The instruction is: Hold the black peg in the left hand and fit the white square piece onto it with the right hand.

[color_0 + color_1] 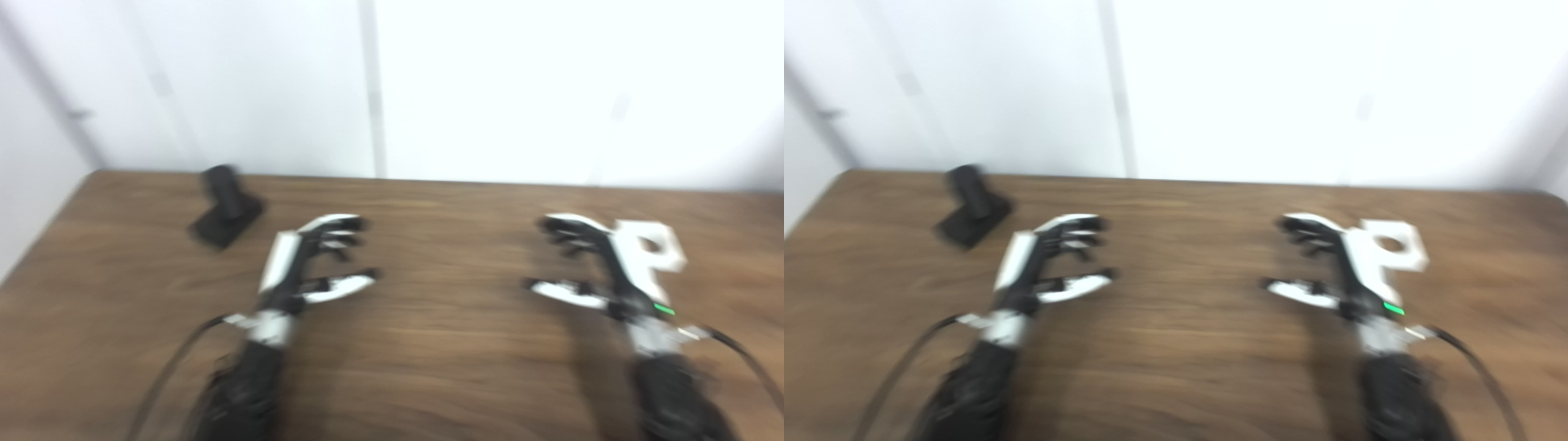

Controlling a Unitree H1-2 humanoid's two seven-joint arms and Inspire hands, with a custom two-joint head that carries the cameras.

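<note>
I seem to be in a bare test room or lab — beyond my left hand (306, 263) and right hand (588, 263) runs a plain wood-grain table (429, 355), and past its far edge only blank white wall panels (490, 92).

**Where everything sits on the surface**

The peg (225, 205) stands on the surface (441, 355), far back on the left side, near the back edge. The left hand (306, 263) is in front of the peg and a bit to its right, apart from it. The right hand (591, 263) is well apart from the left hand, across the middle. The square piece (1393, 248) lies flat on the surface, just behind the right hand and to its right.
</note>
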